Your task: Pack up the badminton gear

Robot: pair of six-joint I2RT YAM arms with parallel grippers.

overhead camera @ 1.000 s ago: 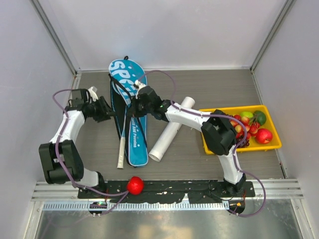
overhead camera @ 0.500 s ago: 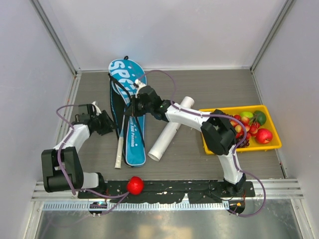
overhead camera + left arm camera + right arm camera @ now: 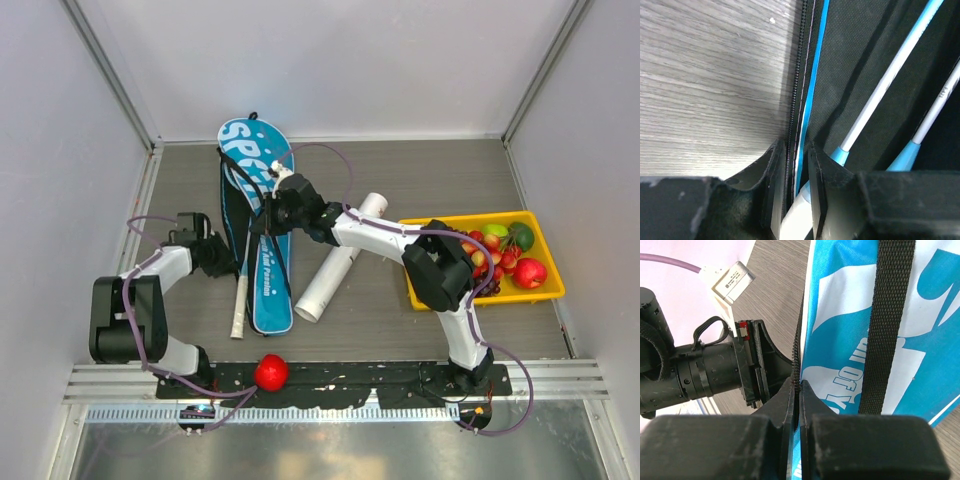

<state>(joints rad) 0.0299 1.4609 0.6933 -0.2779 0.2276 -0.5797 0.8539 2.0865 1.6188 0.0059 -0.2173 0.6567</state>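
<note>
The blue "SPORT" bag point(image 3: 268, 262) lies open along its left side. My right gripper point(image 3: 276, 206) is shut on the bag's upper zipper edge point(image 3: 799, 371) and holds that flap up. My left gripper point(image 3: 226, 262) is at the bag's left edge, closing on the lower zipper edge, with the pale handle point(image 3: 796, 224) of one racket beneath the fingers. That racket's white shaft point(image 3: 880, 95) runs into the dark bag interior; a second racket's shaft point(image 3: 935, 112) lies beside it. The handle end point(image 3: 238, 312) sticks out of the bag. The white tube point(image 3: 338, 264) lies right of the bag. No shuttlecocks are in view.
A yellow tray point(image 3: 430, 300) of fruit stands at the right, near the right arm's elbow. A small red ball point(image 3: 270, 371) sits by the arm bases at the near edge. White walls close off the back and both sides.
My left gripper has moved toward me and to the right, in against the bag's left edge and the racket handle. The right gripper has kept its hold on the bag edge.
</note>
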